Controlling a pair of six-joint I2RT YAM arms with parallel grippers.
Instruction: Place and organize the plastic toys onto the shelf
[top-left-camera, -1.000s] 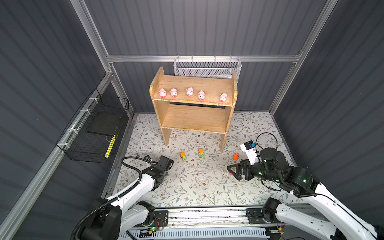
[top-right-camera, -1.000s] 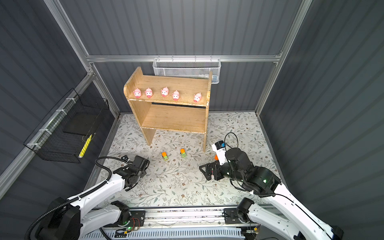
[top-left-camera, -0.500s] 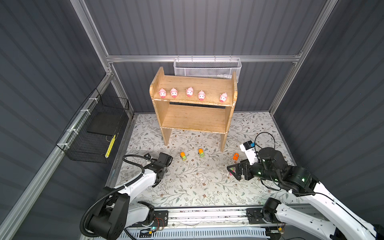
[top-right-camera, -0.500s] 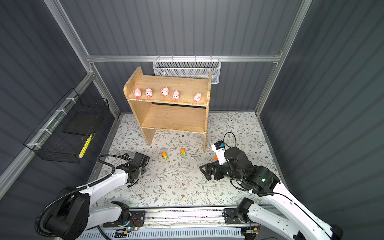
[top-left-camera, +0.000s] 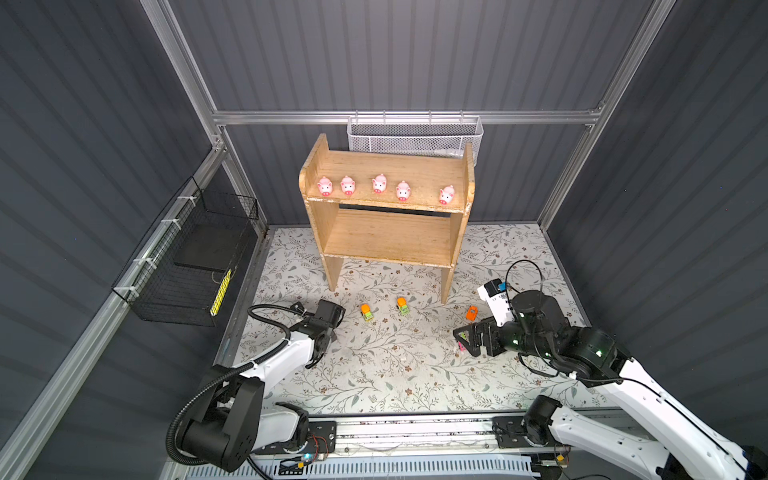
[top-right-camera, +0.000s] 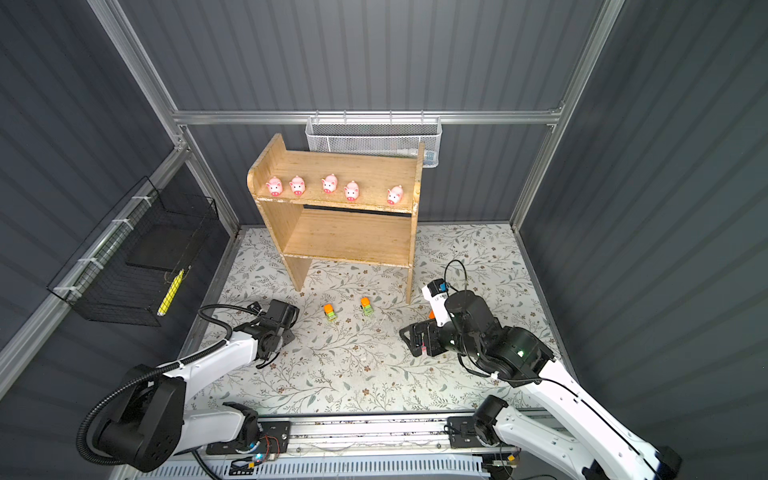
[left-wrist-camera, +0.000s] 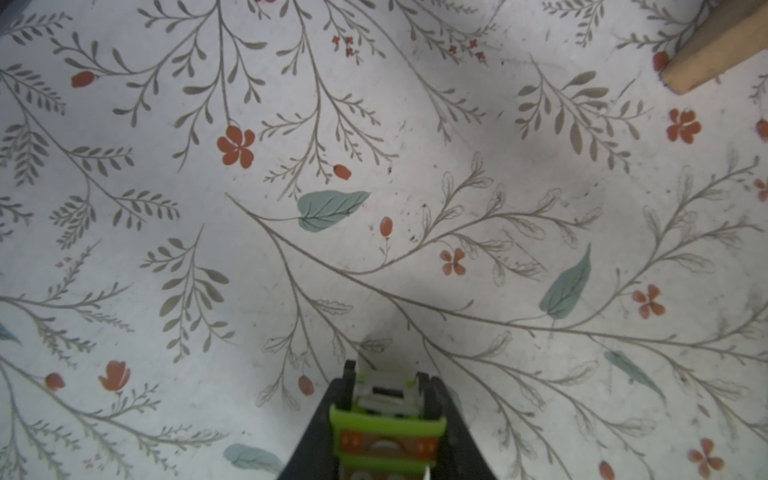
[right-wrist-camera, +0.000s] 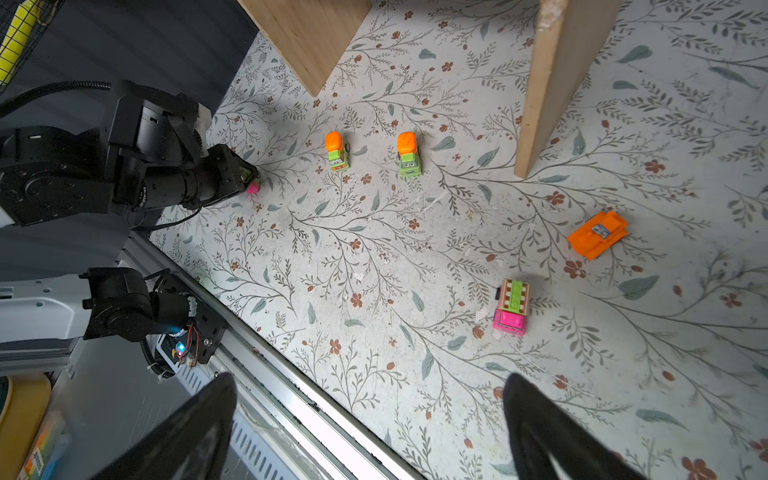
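Lime green toy vehicle (left-wrist-camera: 386, 419) is pinched between the black fingers (left-wrist-camera: 348, 382) of the left gripper (left-wrist-camera: 386, 374), jaws closed in tight on both its sides. It sits low over the floral mat (left-wrist-camera: 374, 166), left front of the workspace. In the right wrist view a pink bit of it pokes out under that gripper's tip. Cannot tell if it is touching the mat or just off it.

Right gripper (right-wrist-camera: 370, 380) is spread wide with nothing between the fingers. It hangs over the mat near a pink-and-green vehicle (right-wrist-camera: 511, 307), which stands on the mat on its own. Orange vehicle (right-wrist-camera: 598, 235) lies just beyond, looks upright, close to the shelf's right leg.

Two orange-and-green trucks (top-left-camera: 366, 312) (top-left-camera: 402, 306) stand side by side on the mat, just in front of the shelf (top-left-camera: 388, 237), between its legs. Five pink pigs (top-left-camera: 379, 183) stand in a row along the front edge of the top tier, snouts facing forward; the rightmost one is set a little apart.
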